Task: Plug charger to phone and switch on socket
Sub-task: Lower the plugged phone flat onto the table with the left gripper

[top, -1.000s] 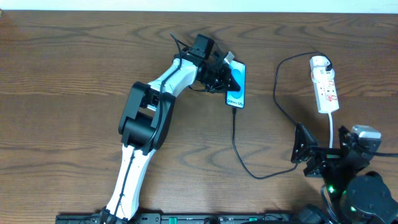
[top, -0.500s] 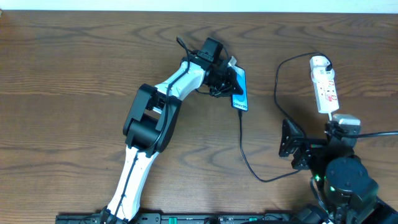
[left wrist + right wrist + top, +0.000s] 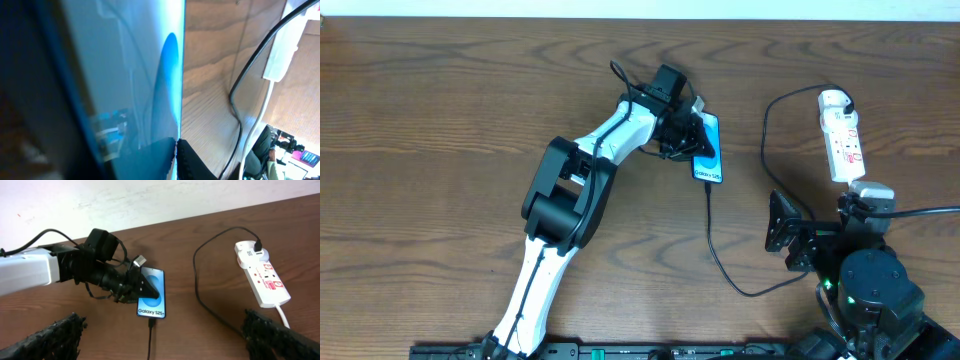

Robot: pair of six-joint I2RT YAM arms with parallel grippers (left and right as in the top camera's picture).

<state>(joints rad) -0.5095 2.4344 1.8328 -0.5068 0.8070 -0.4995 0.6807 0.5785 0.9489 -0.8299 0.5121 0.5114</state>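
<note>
The phone [image 3: 711, 160] lies at the table's centre-back, blue screen up, with its "Galaxy S25+" strip showing in the right wrist view [image 3: 151, 312]. My left gripper [image 3: 692, 132] is slightly open over the phone's upper part, with one dark finger over the screen [image 3: 144, 290]. In the left wrist view the screen [image 3: 125, 75] fills about the left half of the frame, and one fingertip [image 3: 187, 160] sits at its edge. The charger [image 3: 720, 262] is a thin black cable; its plug tip touches the phone's bottom edge [image 3: 151, 322]. It loops round to the socket [image 3: 844, 140]. My right gripper [image 3: 788, 238] is open and empty, high at the front right.
The socket's white cord [image 3: 855, 205] runs from the strip toward my right arm's base [image 3: 870, 295]. The black cable's loop [image 3: 200, 295] lies between the phone and the socket [image 3: 262, 277]. A pale wall stands behind the table's far edge [image 3: 150, 200].
My left gripper and the phone have shifted a little to the right and toward the front. My right arm has swung left, its gripper now nearer the cable loop.
</note>
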